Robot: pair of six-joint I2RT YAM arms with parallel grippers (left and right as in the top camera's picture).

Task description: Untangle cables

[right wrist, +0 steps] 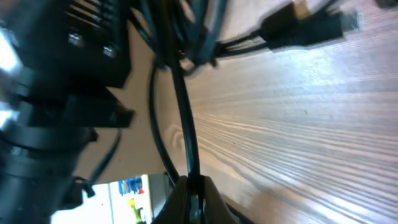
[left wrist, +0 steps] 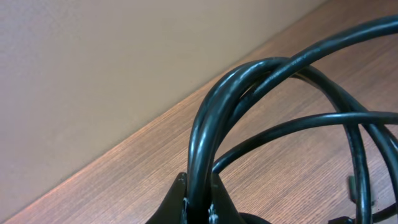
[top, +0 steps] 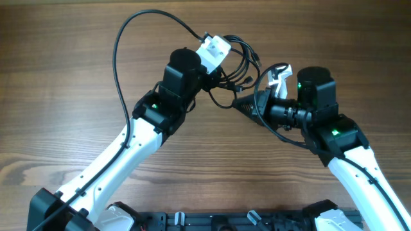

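Thin black cables (left wrist: 208,112) looping up from left gripper (left wrist: 198,202), jaws clamped on them, right gripper (right wrist: 191,193) pinched tight on one strand, tangle bunched between both above wooden table (top: 64,77)

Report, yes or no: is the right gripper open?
No, the right gripper is pinched shut on a thin black cable rising from its fingertips.

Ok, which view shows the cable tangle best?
Overhead: only it shows the whole tangle. Left wrist shows just close loops pinched in the left gripper; right wrist, one strand in the right gripper plus blurred plugs.
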